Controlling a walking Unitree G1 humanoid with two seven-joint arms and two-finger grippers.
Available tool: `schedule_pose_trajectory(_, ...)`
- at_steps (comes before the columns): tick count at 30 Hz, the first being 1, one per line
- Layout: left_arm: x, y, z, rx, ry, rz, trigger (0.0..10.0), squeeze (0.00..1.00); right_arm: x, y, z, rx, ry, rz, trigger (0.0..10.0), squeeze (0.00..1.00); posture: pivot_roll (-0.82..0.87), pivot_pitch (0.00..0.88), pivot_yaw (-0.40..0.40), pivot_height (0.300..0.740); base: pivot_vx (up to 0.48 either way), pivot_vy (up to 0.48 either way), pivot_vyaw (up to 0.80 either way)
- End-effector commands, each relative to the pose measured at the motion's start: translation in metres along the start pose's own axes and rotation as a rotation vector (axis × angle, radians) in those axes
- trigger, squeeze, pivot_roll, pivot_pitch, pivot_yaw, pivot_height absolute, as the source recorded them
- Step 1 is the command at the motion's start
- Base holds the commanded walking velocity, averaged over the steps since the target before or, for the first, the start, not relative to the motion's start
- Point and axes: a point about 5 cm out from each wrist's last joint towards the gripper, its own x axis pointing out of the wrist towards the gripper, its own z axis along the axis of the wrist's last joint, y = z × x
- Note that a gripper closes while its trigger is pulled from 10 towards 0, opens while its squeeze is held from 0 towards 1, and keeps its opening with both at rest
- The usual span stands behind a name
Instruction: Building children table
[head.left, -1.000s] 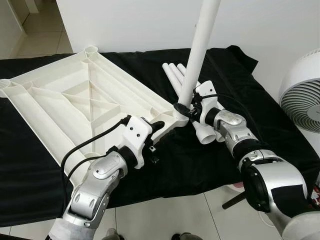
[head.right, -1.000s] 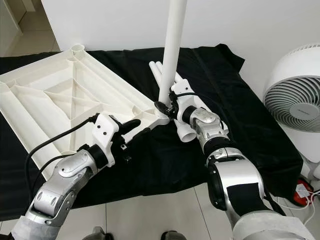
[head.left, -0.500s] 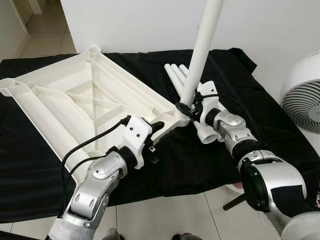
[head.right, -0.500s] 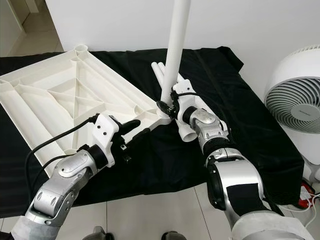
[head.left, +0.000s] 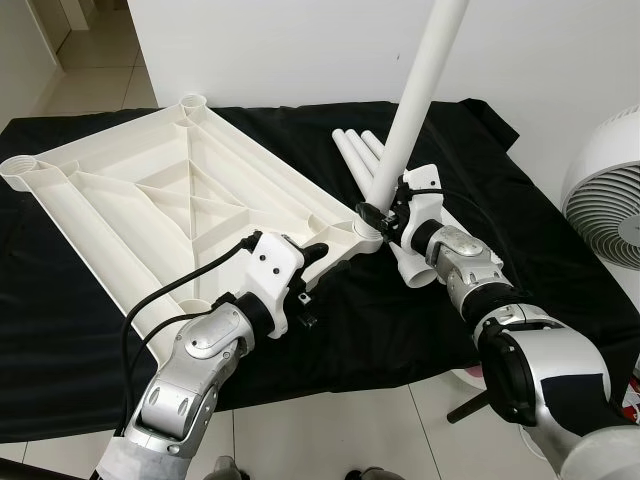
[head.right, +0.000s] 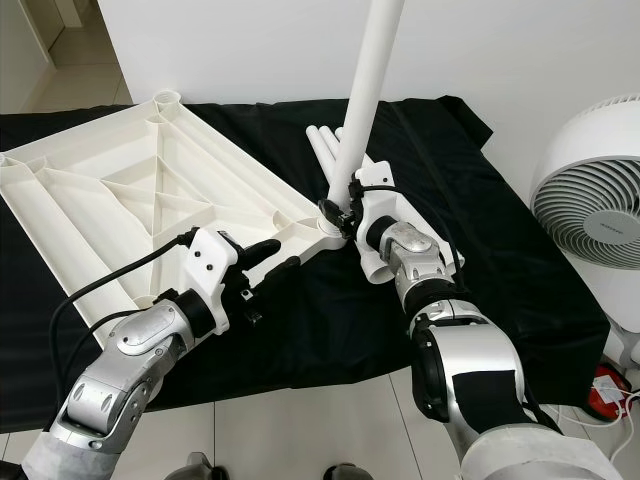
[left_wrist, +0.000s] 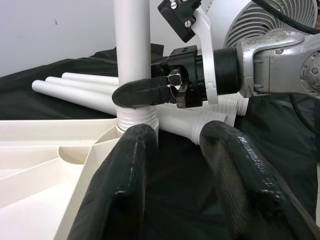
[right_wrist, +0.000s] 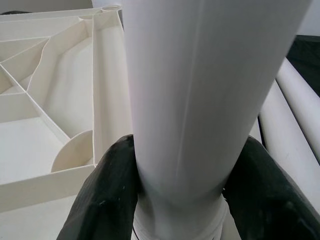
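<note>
White leg (head.left: 415, 85) stands up, leaning a bit, in the corner socket (head.left: 362, 236) of the upturned table panel (head.left: 150, 215). My right pincer (head.right: 340, 212) squeezes its bottom. My left pincer (head.left: 312, 262) sits open beside the panel's edge.

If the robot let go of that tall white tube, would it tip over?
Probably it would lean: the leg stands tilted in the tabletop's corner socket, gripped low by the right gripper. It looks stiff and light. The loose legs would likely roll.
</note>
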Motion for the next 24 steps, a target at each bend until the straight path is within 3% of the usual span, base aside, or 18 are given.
schedule_pose_trajectory(1, 0.0, -0.001, -0.001, 0.008, 0.009, -0.001, 10.0, 0.0, -0.005, -0.001, -0.013, 0.052, 0.03, -0.044, 10.0, 0.0, -0.03, 0.045, 0.002, 0.74, 0.0, 0.0, 0.0)
schedule_pose_trajectory(14, -0.001, -0.001, -0.001, 0.007, 0.01, 0.001, 10.0, 0.0, 0.003, 0.012, -0.016, 0.103, 0.008, -0.159, 10.0, 0.0, -0.03, 0.042, -0.002, 0.74, 0.0, 0.0, 0.0)
schedule_pose_trajectory(20, -0.001, -0.001, -0.002, 0.006, 0.009, -0.003, 10.0, 0.0, 0.011, 0.021, -0.015, 0.134, 0.01, -0.334, 10.0, 0.0, -0.03, 0.047, 0.002, 0.74, 0.0, 0.0, 0.0)
schedule_pose_trajectory(24, 0.0, -0.001, -0.002, 0.006, 0.009, -0.004, 10.0, 0.0, 0.012, 0.022, -0.015, 0.145, 0.011, -0.367, 10.0, 0.0, -0.03, 0.047, 0.002, 0.74, 0.0, 0.0, 0.0)
